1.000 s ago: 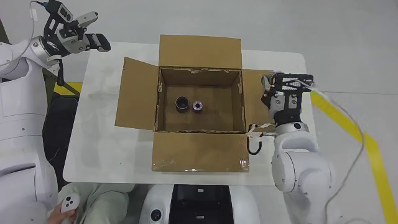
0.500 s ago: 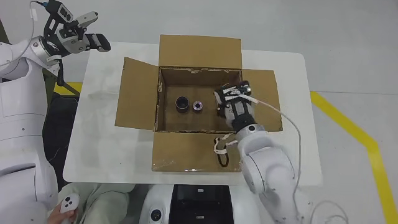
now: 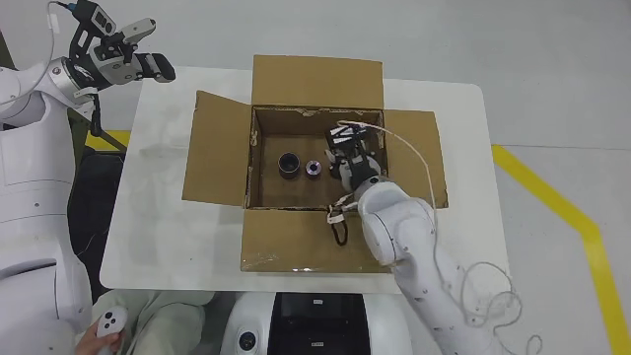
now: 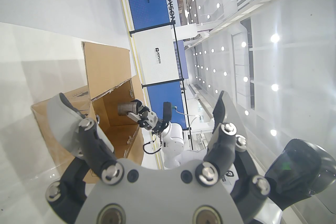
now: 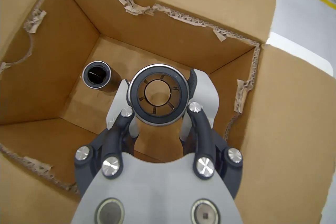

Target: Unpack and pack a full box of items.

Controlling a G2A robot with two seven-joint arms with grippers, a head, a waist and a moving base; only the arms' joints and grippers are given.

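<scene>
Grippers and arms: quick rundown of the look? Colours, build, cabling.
The left arm and right arm have glossy white rounded shells. The left gripper and right gripper match: grey metal base plate, black linkages with silver bolts, two pale grey paddle-shaped fingers with dark inner pads. A white cable runs along the right arm; a black cable loops at its wrist.

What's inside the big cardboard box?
Two metal tubes stand on the box floor: a bigger dark tube and a smaller tube. The right hand holds a third tube higher up, hiding the floor beneath it.
</scene>
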